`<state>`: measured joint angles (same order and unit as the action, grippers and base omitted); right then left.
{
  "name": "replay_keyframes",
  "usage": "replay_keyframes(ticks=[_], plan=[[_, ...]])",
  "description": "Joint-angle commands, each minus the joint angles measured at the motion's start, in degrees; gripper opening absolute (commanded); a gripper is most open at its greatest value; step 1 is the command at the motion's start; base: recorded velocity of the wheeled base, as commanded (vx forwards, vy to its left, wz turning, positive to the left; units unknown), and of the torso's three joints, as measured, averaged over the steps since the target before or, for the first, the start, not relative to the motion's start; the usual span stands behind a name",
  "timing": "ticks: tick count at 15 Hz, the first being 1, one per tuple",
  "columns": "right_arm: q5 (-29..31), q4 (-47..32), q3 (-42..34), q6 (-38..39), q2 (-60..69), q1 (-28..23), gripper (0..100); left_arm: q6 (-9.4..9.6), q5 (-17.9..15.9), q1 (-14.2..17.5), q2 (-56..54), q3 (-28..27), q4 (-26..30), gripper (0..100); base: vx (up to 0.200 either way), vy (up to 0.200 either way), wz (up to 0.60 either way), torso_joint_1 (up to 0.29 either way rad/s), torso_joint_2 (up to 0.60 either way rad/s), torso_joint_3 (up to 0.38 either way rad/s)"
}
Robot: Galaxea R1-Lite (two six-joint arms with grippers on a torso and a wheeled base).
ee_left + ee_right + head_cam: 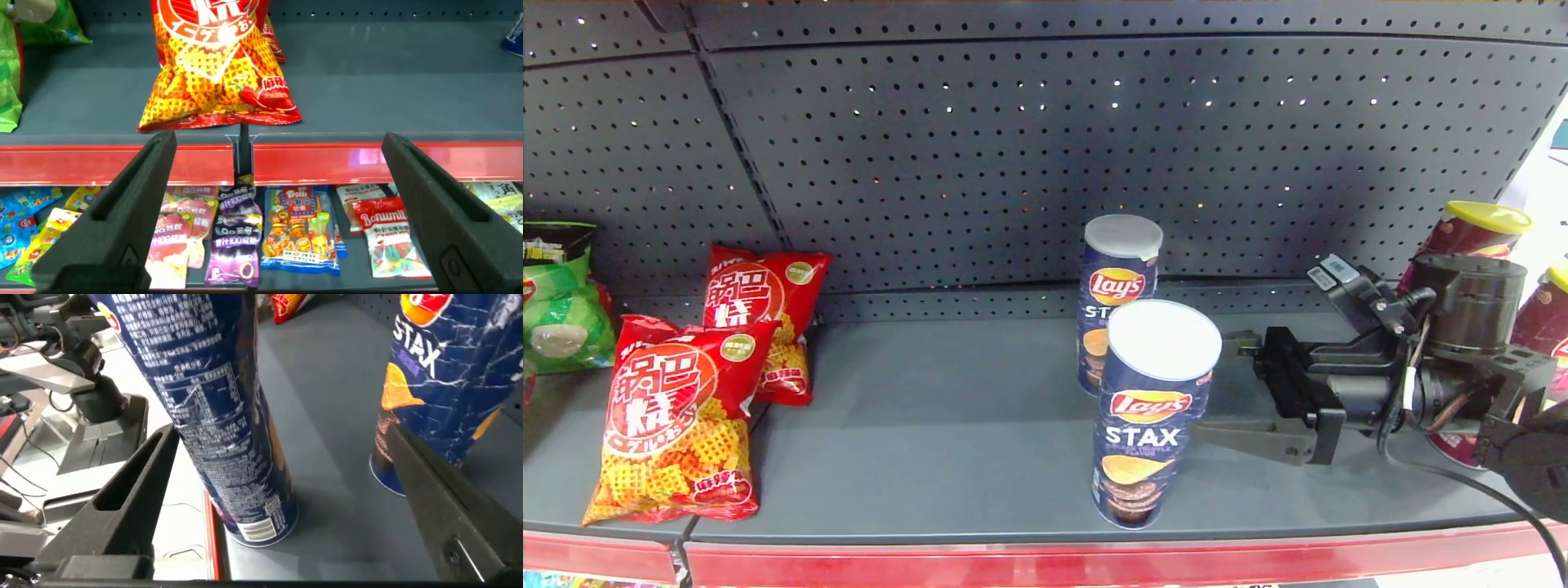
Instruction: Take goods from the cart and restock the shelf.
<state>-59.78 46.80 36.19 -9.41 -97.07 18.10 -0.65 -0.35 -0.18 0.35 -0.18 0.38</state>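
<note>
Upright at the front edge of the shelf [947, 441], the front can [1150, 408] stands just left of the right gripper [1221, 384], whose jaws are spread wide, hold nothing and straddle its side, so the right arm is nearer of the two.
</note>
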Motion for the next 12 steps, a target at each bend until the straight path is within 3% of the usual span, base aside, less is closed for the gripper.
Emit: replay_keyframes(ticks=[1, 7, 12], plan=[[-0.07, 0.05, 0.1, 0.01, -0.31, -0.26, 100, 0.03, 0.0, 0.01, 0.09, 0.01, -0.03, 100, 0.0, 0.0, 0.0, 0.0, 0.0, 0.0], [-0.07, -0.04, -1.39, 0.09, 3.56, -0.09, 100, 0.03, 0.0, 0.01, 0.09, 0.01, -0.03, 100, 0.0, 0.0, 0.0, 0.0, 0.0, 0.0], [0.1, -0.13, -1.3, -0.26, 15.25, -0.44, 100, 0.03, 0.0, 0.01, 0.09, 0.01, -0.03, 100, 0.0, 0.0, 0.0, 0.0, 0.0, 0.0]])
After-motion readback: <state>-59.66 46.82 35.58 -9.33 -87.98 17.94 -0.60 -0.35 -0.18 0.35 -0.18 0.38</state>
